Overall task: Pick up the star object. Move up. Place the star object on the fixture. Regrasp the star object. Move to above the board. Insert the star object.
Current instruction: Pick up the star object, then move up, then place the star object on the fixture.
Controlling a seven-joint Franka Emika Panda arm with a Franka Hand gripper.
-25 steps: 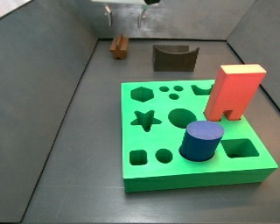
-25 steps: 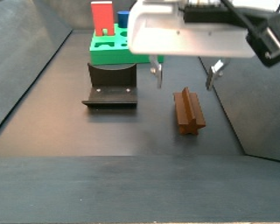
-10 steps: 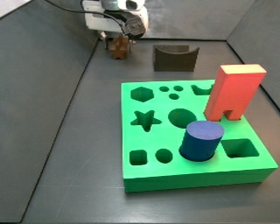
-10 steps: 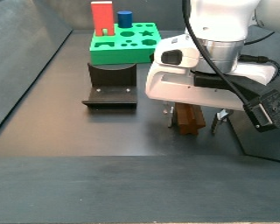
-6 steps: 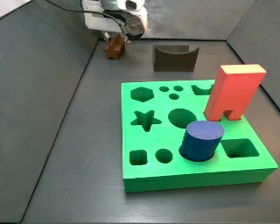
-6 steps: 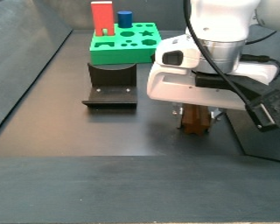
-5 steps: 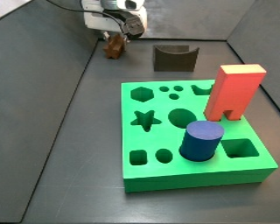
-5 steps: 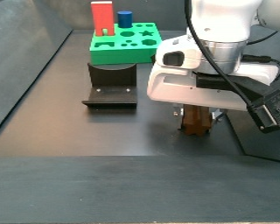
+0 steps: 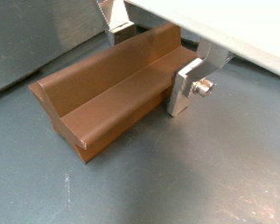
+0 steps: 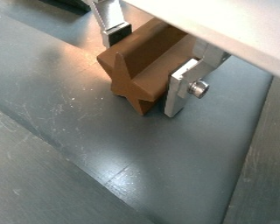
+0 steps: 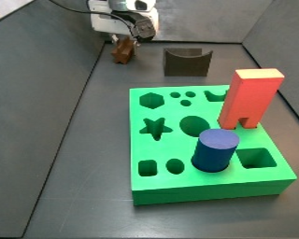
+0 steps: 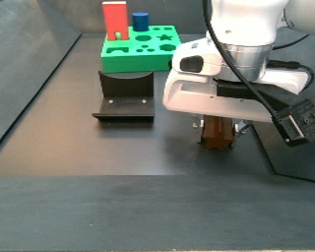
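Observation:
The brown star object (image 9: 108, 92) lies on its side on the dark floor; its star-shaped end shows in a wrist view (image 10: 136, 77). My gripper (image 9: 157, 59) is down over it with a silver finger (image 9: 184, 87) on each side, shut on it. In both side views the gripper (image 11: 122, 39) (image 12: 220, 126) is low at the floor with the star object (image 12: 220, 135) between the fingers. The dark fixture (image 11: 185, 62) (image 12: 125, 96) stands apart from it. The green board (image 11: 202, 140) (image 12: 142, 51) lies beyond the fixture.
A red arch block (image 11: 249, 97) and a blue cylinder (image 11: 216, 150) stand in the board. Grey walls (image 11: 64, 65) enclose the floor; the star object lies close to one wall (image 12: 298, 148).
The gripper came down from above onto the star object and its fingers closed on the star object's sides. In the last half second the gripper and the star object have shifted slightly.

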